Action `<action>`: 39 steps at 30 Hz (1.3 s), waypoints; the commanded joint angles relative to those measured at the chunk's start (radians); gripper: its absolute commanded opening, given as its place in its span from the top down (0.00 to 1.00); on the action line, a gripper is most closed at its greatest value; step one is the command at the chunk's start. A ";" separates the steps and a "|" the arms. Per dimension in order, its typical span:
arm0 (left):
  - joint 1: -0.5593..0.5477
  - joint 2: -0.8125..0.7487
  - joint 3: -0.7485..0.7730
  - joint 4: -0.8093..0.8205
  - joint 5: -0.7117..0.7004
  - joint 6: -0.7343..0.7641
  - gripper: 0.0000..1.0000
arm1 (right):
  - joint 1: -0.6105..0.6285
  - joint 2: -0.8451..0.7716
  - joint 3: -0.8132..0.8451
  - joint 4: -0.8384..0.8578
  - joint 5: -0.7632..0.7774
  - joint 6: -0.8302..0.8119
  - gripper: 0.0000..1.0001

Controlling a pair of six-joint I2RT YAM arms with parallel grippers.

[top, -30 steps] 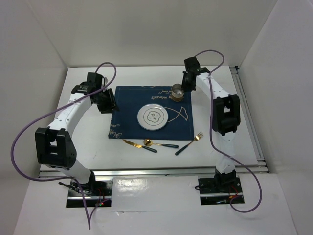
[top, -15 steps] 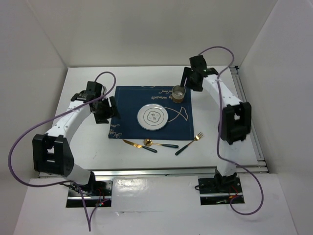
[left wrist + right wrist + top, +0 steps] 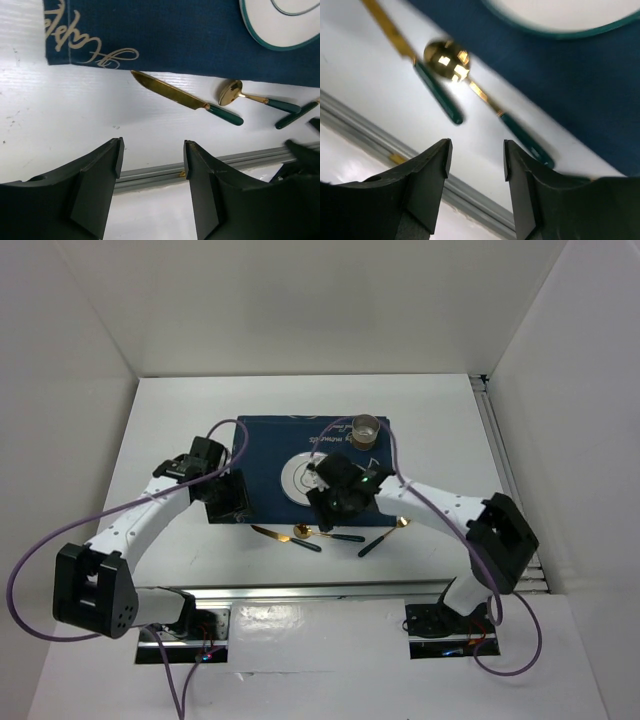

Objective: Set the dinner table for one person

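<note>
On the white dinner table (image 3: 175,425) lies a navy placemat (image 3: 268,445) with a white plate (image 3: 297,478) and a metal cup (image 3: 366,428) at its far right corner. In front of the mat lie a gold knife (image 3: 272,534), spoon (image 3: 301,531) and fork (image 3: 385,537), all green-handled. My left gripper (image 3: 228,502) is open and empty at the mat's near left corner. My right gripper (image 3: 330,512) is open and empty over the plate's near edge, above the spoon (image 3: 445,59). The left wrist view shows the knife (image 3: 175,95) and spoon (image 3: 231,92) ahead of its fingers.
An aluminium rail (image 3: 330,590) runs along the table's near edge and another (image 3: 510,480) along the right edge. White walls stand at the back and both sides. The right arm crosses the mat's right part and hides part of the plate.
My right arm has swung from beside the cup down to the plate's near edge above the spoon. My left gripper has moved nearer, to the mat's near left corner. The cup stays put.
</note>
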 commanded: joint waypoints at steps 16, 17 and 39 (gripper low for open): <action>0.154 -0.094 0.162 -0.055 -0.040 -0.129 0.29 | 0.202 0.212 0.018 0.189 -0.068 -0.037 0.51; 0.154 -0.094 0.162 -0.055 -0.031 -0.129 0.29 | 0.202 0.212 0.007 0.198 -0.059 -0.028 0.52; 0.173 -0.094 0.122 -0.026 0.009 -0.089 0.30 | 0.231 0.258 0.009 0.197 0.146 -0.019 0.48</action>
